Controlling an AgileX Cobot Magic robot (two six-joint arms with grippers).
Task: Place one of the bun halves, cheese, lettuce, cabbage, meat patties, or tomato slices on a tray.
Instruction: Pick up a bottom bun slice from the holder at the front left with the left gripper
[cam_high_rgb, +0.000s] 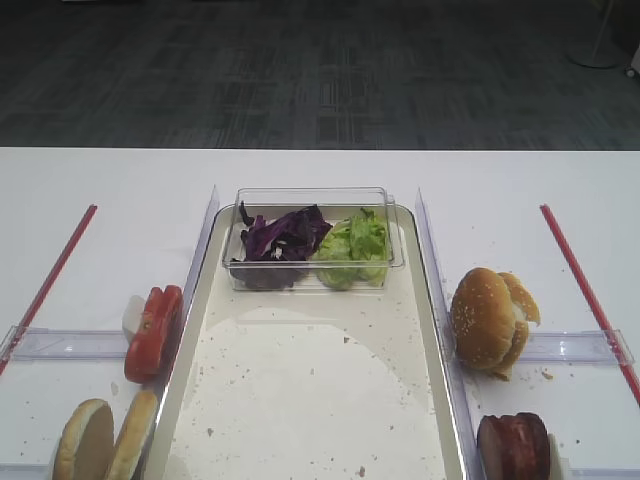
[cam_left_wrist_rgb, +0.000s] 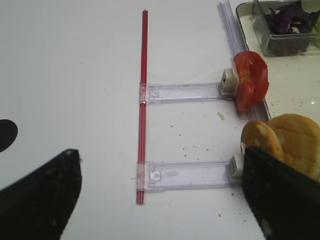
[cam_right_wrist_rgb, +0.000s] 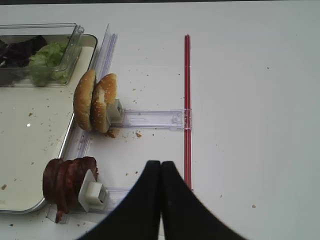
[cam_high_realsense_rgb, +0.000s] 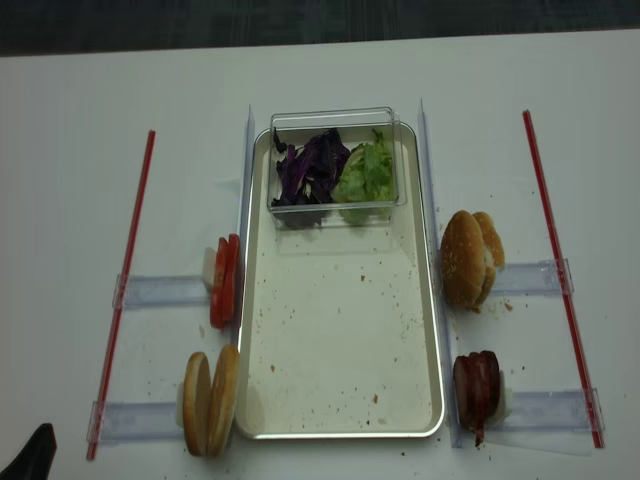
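The tray (cam_high_rgb: 320, 390) (cam_high_realsense_rgb: 340, 330) lies mid-table with a bare, crumb-speckled floor. Purple cabbage (cam_high_rgb: 280, 238) and green lettuce (cam_high_rgb: 355, 242) sit in a clear box (cam_high_rgb: 312, 195) at its far end. Tomato slices (cam_high_rgb: 155, 330) (cam_left_wrist_rgb: 250, 80) and the bun halves (cam_high_rgb: 100, 440) (cam_left_wrist_rgb: 295, 135) stand on edge left of the tray. The meat patties (cam_high_rgb: 515, 445) (cam_right_wrist_rgb: 67, 182) stand on its right. No cheese is in view. My left gripper (cam_left_wrist_rgb: 160, 152) is open over the table left of the bun halves, holding nothing. My right gripper (cam_right_wrist_rgb: 161, 165) is part open and empty, right of the patties.
A sesame-seeded bun (cam_high_rgb: 490, 320) (cam_right_wrist_rgb: 95, 102) stands on edge right of the tray. Clear plastic holder rails (cam_left_wrist_rgb: 187, 175) hold the food rows. Red strips (cam_left_wrist_rgb: 143, 100) (cam_right_wrist_rgb: 187, 110) run along the white table on both sides. A dark gripper tip (cam_high_realsense_rgb: 30, 455) shows at the near left corner.
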